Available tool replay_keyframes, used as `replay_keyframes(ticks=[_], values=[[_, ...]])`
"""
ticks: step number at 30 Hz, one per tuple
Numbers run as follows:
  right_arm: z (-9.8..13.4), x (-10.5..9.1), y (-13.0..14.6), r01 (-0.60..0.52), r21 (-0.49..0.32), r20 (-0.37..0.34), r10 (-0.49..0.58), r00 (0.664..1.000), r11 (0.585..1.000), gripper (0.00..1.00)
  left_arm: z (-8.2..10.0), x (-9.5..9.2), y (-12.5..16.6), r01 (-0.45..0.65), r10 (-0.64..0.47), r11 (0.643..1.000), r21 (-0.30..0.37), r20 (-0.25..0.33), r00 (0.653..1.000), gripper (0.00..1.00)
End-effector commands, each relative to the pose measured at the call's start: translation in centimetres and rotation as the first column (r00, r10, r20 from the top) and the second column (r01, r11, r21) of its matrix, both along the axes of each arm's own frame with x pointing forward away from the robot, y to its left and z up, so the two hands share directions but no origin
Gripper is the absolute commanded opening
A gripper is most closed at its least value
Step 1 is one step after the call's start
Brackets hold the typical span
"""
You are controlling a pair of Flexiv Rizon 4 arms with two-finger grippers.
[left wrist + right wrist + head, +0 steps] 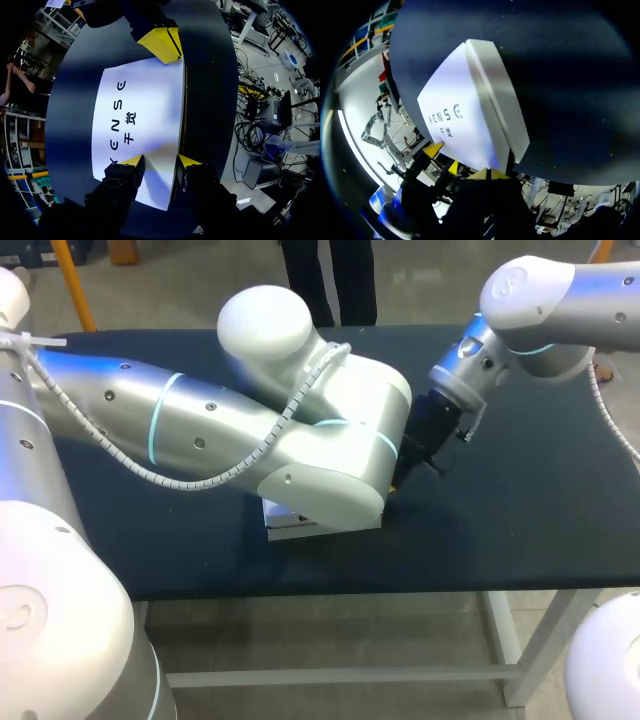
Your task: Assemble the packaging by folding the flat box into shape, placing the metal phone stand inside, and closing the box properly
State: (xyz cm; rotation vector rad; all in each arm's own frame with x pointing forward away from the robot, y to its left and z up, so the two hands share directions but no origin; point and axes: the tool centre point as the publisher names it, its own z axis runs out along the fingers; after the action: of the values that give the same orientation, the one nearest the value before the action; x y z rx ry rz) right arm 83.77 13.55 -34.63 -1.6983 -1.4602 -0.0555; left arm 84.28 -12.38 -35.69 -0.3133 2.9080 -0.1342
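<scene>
Flat white box (140, 115) lies on the table (207, 100). Its long axis runs straight out from the L gripper (161, 161) to the R gripper (161, 44) at the far end, so both are right at it. L gripper: fingers partly open, astride one long edge, gripping nothing. R gripper: tips drawn together at the far corner; can't tell if card is nipped btwn them.

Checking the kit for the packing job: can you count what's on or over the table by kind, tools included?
white box: 1
tools: 2, the left tool and the right tool
metal phone stand: 0 in view
Total: 3
</scene>
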Motion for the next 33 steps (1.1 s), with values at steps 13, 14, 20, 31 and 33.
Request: replay_keyframes(ticks=[13,14,20,31,33], values=[[-0.7,0.1,0.0,-0.002,0.005,-0.017,0.002,1.0,1.0,0.0,-0.5,-0.2,0.1,0.001,-0.001,1.0,-0.001,-0.013,1.0,0.45],[-0.7,0.1,0.0,-0.001,0.004,-0.018,0.002,1.0,1.0,0.0,-0.5,-0.2,0.1,0.003,-0.003,1.0,-0.001,-0.013,1.0,0.45],[-0.8,0.1,0.1,0.0,0.002,-0.019,0.0,1.0,1.0,0.0,-0.5,-0.6,0.4,0.009,-0.01,1.0,-0.006,-0.021,1.0,0.5],[-0.8,0.2,0.2,0.002,-0.001,-0.02,-0.002,1.0,1.0,0.0,3.4,-2.4,2.7,0.102,-0.097,0.987,-0.127,0.04,0.994,0.46],[-0.8,0.2,0.2,0.002,-0.001,-0.021,-0.002,1.0,1.0,0.0,4.0,-2.3,3.0,0.125,-0.119,0.98,-0.156,0.045,0.992,0.31]])
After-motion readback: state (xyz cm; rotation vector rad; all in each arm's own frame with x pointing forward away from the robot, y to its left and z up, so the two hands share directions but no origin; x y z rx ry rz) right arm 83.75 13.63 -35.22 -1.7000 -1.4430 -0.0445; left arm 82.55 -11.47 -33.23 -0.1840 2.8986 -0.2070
